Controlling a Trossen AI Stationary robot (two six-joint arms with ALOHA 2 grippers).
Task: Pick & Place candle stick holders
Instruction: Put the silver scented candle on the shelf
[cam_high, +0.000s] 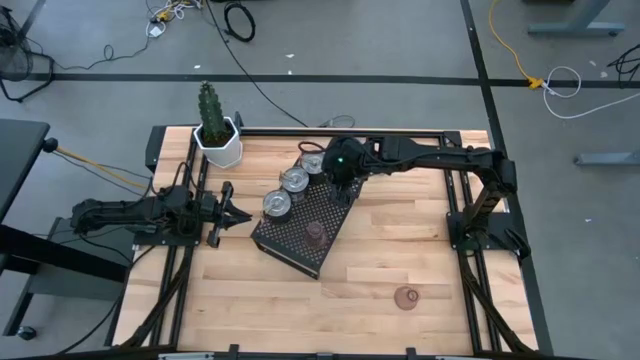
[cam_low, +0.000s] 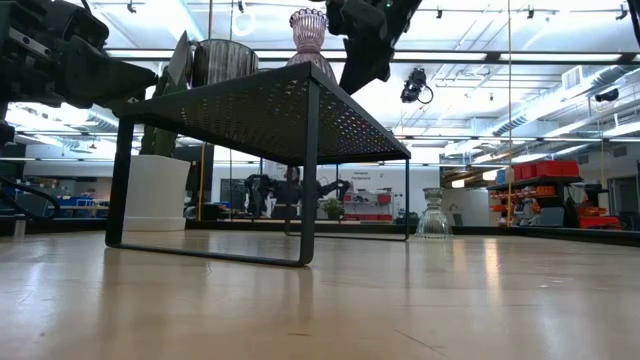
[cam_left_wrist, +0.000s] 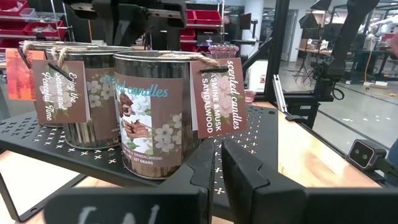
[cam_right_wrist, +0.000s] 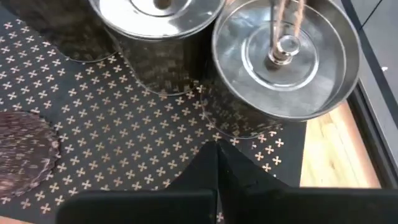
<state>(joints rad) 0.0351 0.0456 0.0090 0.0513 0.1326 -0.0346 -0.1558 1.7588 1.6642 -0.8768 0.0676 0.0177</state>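
Three shiny silver candle tins stand in a row on the black perforated tray (cam_high: 290, 245), along its left edge. A pinkish-brown glass holder (cam_high: 315, 235) stands mid-tray; it also shows in the low view (cam_low: 308, 30). Another pinkish-brown holder (cam_high: 406, 297) stands on the table, front right. No olive-yellow holder is in view. My right gripper (cam_high: 340, 172) is shut and empty above the tray's far end, beside the farthest silver tin (cam_right_wrist: 286, 56). My left gripper (cam_high: 240, 212) is shut and empty just left of the tray, facing the nearest silver tin (cam_left_wrist: 158, 118).
A white hexagonal cactus pot (cam_high: 218, 140) stands at the table's far left corner. The tray stands on thin legs (cam_low: 308, 170), raised above the wooden table. Bare tabletop lies to the front and right of the tray.
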